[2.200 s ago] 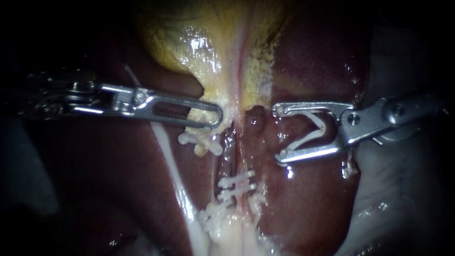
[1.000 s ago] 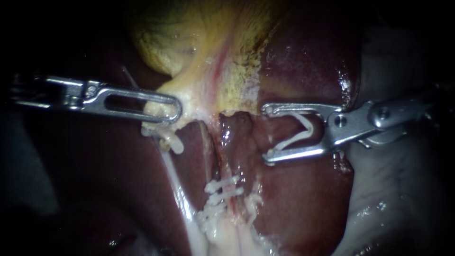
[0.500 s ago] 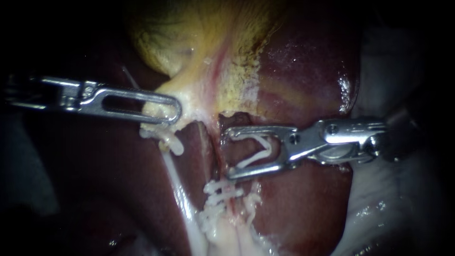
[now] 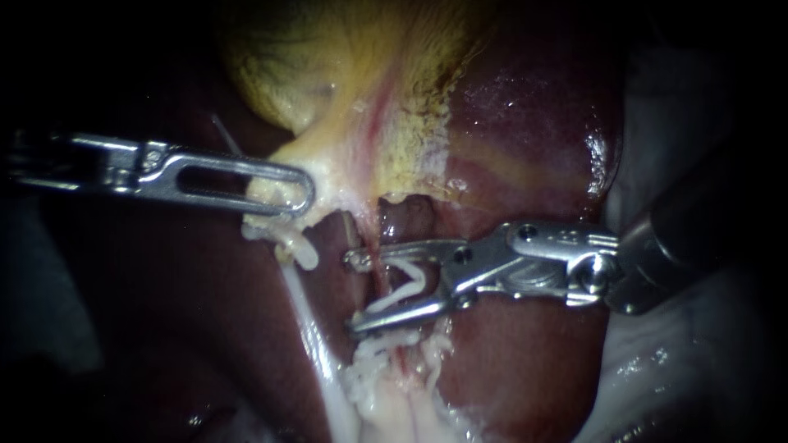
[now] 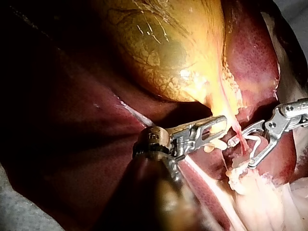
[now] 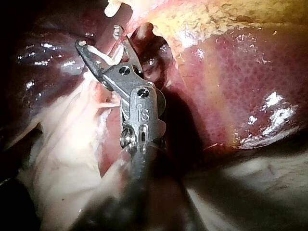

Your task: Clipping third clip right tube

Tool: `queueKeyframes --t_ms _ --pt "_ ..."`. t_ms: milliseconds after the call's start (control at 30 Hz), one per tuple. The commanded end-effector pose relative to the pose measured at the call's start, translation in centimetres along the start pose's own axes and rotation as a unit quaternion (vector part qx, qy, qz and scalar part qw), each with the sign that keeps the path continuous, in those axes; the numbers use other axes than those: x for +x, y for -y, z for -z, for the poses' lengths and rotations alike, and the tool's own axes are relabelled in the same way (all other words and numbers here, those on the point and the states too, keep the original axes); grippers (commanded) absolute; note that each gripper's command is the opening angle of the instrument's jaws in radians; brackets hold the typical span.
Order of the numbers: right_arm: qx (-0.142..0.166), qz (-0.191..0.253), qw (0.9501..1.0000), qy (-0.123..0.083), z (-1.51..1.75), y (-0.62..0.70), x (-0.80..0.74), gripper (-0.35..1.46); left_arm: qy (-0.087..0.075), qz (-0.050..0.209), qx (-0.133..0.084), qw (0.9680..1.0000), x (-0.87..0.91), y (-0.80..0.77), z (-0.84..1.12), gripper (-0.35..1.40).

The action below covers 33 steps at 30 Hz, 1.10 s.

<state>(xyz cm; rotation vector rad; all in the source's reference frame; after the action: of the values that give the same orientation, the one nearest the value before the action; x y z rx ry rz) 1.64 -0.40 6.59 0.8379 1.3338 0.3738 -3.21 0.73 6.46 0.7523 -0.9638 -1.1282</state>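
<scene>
My left instrument point(image 4: 305, 194) comes in from the left, its slotted jaws shut on the pale neck of the yellow gallbladder point(image 4: 328, 74), drawing it leftward. My right instrument point(image 4: 355, 294) holds an open white clip point(image 4: 406, 287) between jaws that stand wide apart. Those jaws straddle the reddish right tube point(image 4: 377, 277), just above earlier white clips point(image 4: 386, 338) on it. In the right wrist view the clip point(image 6: 108, 55) sits in the jaws point(image 6: 98, 37) ahead of the shaft. The left wrist view shows both instruments point(image 5: 222, 122) point(image 5: 240, 153) close together.
Dark red liver point(image 4: 525, 164) lies behind and to the right of the tubes. A white strand runs down over the liver, behind the left instrument. Pale fatty tissue point(image 4: 394, 402) gathers where the tubes meet.
My right instrument has carried the open clip leftward and downward, from over the liver onto the right tube. The left instrument pulled the gallbladder neck leftward early on, then stayed still.
</scene>
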Motion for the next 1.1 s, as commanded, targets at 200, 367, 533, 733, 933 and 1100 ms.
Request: queueKeyframes --t_ms 200,367,533,733,933,1100 --pt "0.009 -0.013 0.9996 -0.023 -0.04 -0.01 0.06 0.45 0.000 0.000 0.000 1.0000 0.00 -0.01 0.00 -0.35" --pt "0.012 -0.017 0.9989 -0.042 0.01 -0.05 0.15 0.45 0.000 0.000 0.000 1.0000 0.00 -0.01 0.00 -0.35" --pt "0.013 -0.023 0.9975 -0.066 0.08 -0.09 0.30 0.45 0.000 0.000 0.000 1.0000 0.01 -0.01 0.00 -0.35" --pt "0.014 -0.031 0.9960 -0.083 0.14 -0.14 0.40 0.45 0.000 0.000 0.000 1.0000 0.02 -0.02 -0.01 -0.35" --pt "0.011 -0.037 0.9951 -0.091 0.16 -0.19 0.41 0.42 0.001 -0.001 -0.001 1.0000 0.02 -0.02 -0.02 -0.35" --pt "0.010 -0.073 0.9930 -0.092 0.25 -0.16 0.38 -0.10 0.001 -0.001 -0.001 1.0000 0.02 -0.02 -0.02 -0.35"
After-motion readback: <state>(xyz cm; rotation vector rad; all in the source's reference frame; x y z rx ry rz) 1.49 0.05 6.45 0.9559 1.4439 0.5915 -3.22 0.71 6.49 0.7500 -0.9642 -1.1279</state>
